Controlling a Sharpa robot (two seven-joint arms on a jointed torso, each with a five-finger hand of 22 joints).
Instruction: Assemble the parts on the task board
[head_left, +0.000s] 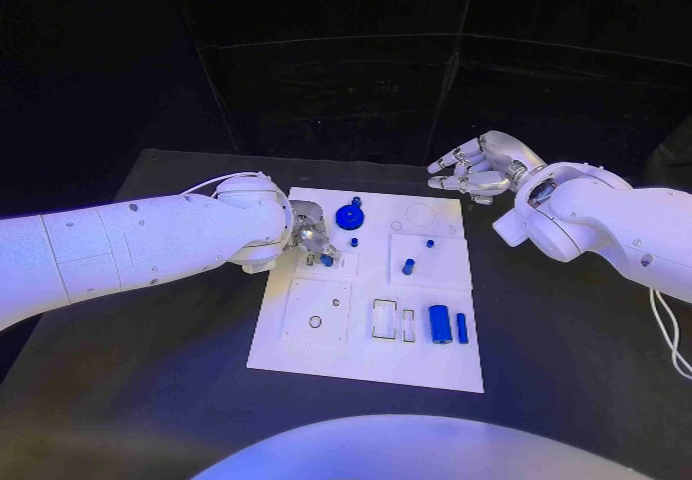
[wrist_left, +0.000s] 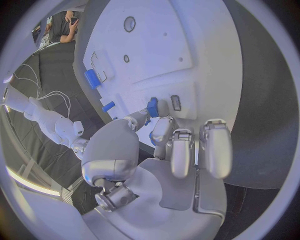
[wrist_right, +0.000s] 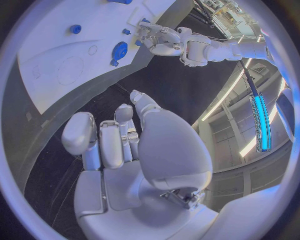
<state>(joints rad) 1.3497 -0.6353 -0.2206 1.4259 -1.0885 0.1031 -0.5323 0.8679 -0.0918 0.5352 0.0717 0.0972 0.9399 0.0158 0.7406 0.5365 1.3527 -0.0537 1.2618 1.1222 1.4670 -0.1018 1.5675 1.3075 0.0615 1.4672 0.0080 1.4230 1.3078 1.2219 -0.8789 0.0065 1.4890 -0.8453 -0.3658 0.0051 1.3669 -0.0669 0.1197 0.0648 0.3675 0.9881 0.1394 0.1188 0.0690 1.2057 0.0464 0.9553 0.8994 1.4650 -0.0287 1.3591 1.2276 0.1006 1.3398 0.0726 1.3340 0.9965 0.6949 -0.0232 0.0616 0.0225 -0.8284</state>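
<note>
Fingertips of your left hand (head_left: 307, 238) pinch a small blue part (head_left: 327, 260) at the left side of the task board (head_left: 296, 345); the left wrist view shows this grip closely. Your right hand (head_left: 479, 166) hovers off the board's far right corner, fingers apart, holding nothing.

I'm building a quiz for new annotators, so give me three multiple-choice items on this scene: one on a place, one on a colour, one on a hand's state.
1. Where is the right hand?
A. Over the black table, off the far right corner of the white task board
B. Resting on the board
C. Beside the left hand

2. What colour is the round gear-like part?
A. Red
B. Blue
C. Green

3. What is the left hand doing?
A. Lying flat and open on the table
B. Gripping the board's edge
C. Pinching a small blue peg

Key: 1 A, it hangs beyond the board. 2 B, plainly blue. 3 C, the left wrist view shows the peg between its fingertips.
</note>
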